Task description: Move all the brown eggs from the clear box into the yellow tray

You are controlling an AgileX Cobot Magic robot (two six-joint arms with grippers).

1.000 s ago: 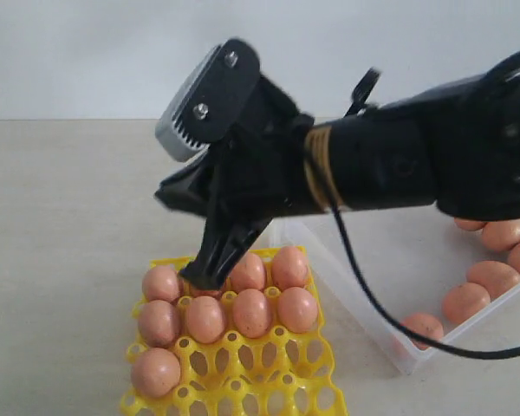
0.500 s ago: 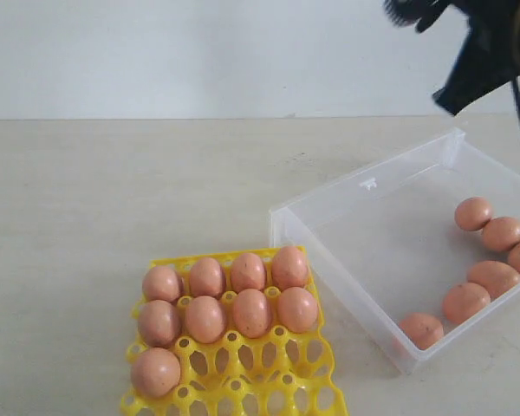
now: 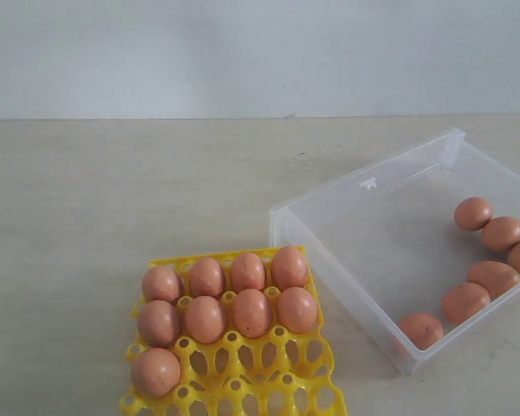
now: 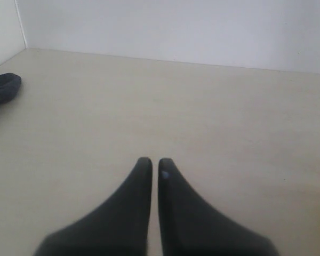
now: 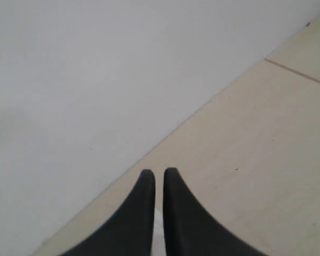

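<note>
Currently the yellow tray (image 3: pixel 277 330) sits on the beige tabletop (image 3: pixel 87 217) at the near edge of the exterior view, with the clear box (image 3: pixel 390 251) just beside it on its right, set at an angle, touching it at the tray's far-right corner. Brown eggs (image 3: pixel 251 313) in the tray: nine. Four fill the far row, four fill the second row, and one sits in the leftmost socket of the third row (image 3: pixel 155 372); the sockets beside it in that row are open. Eggs in the box: seven visible, gathered along the right side and the near corner, from one at the far end (image 3: pixel 473 213) round to one in the near corner (image 3: pixel 421 330) (one of them is cut off by the picture's right edge, so the count is a minimum). A small tab (image 3: pixel 368 183) stands on the box's far-left wall. Left gripper (image 4: pixel 155 160): fingers drawn together with only a thin slit between them, nothing held, over bare table; a dark rounded object (image 4: pixel 2 88) lies well off toward the table's edge, unidentified. Right gripper (image 5: pixel 159 172): fingers likewise closed together, empty, pointing toward the white wall (image 5: pixel 96 80) above the tabletop.
</note>
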